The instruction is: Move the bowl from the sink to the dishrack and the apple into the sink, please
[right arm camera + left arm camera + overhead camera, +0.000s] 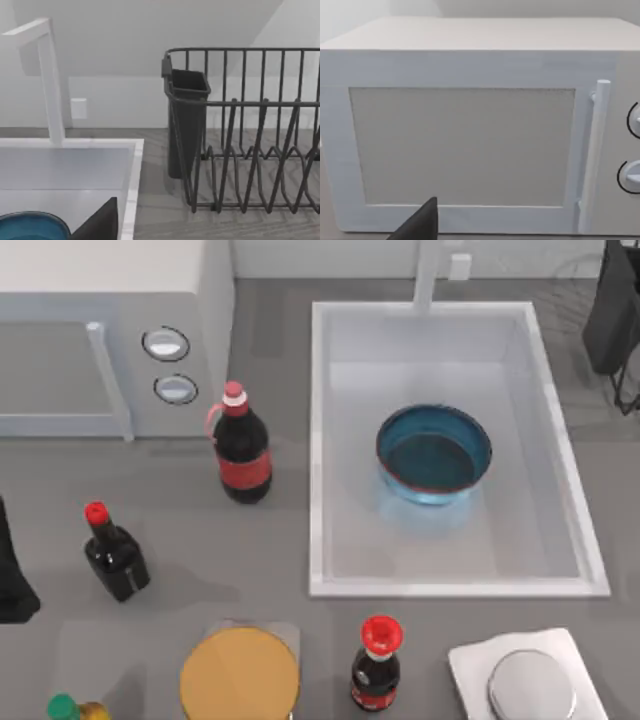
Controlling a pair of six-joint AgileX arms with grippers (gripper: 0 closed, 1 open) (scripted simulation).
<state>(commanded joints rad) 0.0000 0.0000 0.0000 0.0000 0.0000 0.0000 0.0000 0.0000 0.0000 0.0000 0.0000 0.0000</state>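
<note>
Bowl: upright in sink, untouched. Dishrack: right of sink, bare. Apple: unlocated. Left arm at table's left edge, right arm out of the top view; finger state of both: cannot tell. Step: first, not begun. Next: right gripper descends to bowl rim.

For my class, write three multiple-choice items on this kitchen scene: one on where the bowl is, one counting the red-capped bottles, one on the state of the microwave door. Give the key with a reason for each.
1. Where is the bowl?
A. in the sink
B. on the dishrack
C. on top of the microwave

2. How many red-capped bottles stand on the table?
A. one
B. three
C. five

3. The microwave door is:
A. wide open
B. missing
C. closed

Key:
1 A, the blue bowl sits inside the white basin.
2 B, one beside the microwave, one at the table's left, one at the near edge.
3 C, the door lies flush with the front.
</note>
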